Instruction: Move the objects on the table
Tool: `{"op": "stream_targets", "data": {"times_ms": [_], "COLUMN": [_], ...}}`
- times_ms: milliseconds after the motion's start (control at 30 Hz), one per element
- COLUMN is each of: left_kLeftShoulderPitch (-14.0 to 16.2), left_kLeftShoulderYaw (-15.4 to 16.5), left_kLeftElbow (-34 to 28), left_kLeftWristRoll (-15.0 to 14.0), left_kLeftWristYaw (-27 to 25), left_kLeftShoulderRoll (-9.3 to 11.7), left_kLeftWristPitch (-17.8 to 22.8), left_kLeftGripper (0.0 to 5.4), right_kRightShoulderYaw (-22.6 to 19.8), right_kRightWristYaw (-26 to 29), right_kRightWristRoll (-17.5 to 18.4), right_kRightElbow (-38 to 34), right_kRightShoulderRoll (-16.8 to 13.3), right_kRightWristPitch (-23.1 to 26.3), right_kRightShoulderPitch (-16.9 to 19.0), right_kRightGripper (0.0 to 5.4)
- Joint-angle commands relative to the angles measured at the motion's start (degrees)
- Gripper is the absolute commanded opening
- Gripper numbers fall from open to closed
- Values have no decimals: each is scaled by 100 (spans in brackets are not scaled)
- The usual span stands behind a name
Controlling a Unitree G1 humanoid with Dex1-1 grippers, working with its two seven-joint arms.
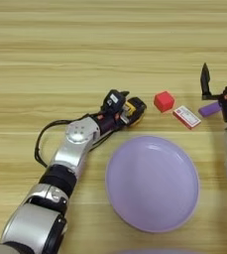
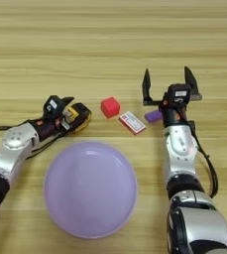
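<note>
— Light-wood table (image 1: 60, 49) spreads under us; where do our grippers sit?

— Our left gripper (image 2: 65, 111) is letting go of the yellow-and-black tape measure (image 2: 78, 117). Just to its right we see the red cube (image 2: 110, 106), then the red-and-white box (image 2: 132, 123).

— And our right gripper (image 2: 169, 85)?

— Fingers spread wide, raised. The purple block (image 2: 153, 116) lies just below it, and the lilac plate (image 2: 90, 187) lies well below both.
</note>
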Motion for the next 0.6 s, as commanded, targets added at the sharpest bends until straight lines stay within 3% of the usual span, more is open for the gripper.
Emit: {"op": "stream_targets", "data": {"times_ms": [33, 200, 433, 600], "left_kLeftShoulderPitch": [-94, -102, 87, 228], "left_kLeftShoulderYaw": [39, 126, 254, 308], "left_kLeftElbow": [41, 10, -518, -852], "left_kLeftWristRoll": [24, -77, -592, -895], "left_kLeftWristYaw": [24, -15, -561, -846], "left_kLeftShoulderRoll": [-32, -75, -211, -265], "left_kLeftWristPitch": [-113, -287, -585, -631], "left_kLeftGripper": [420, 465, 529, 537], "right_kRightShoulderYaw": [4, 4, 6, 12], "right_kRightWristYaw": [9, 10, 8, -3], "right_kRightWristRoll": [-31, -32, -36, -48], "right_kRightElbow": [58, 82, 107, 111], "right_kRightShoulderRoll": [-37, -39, -39, -36], "right_kRightWristPitch": [76, 75, 60, 55], "right_kRightShoulderPitch": [-112, -124, -132, -135], "right_kRightGripper": [540, 540, 540, 540]}}
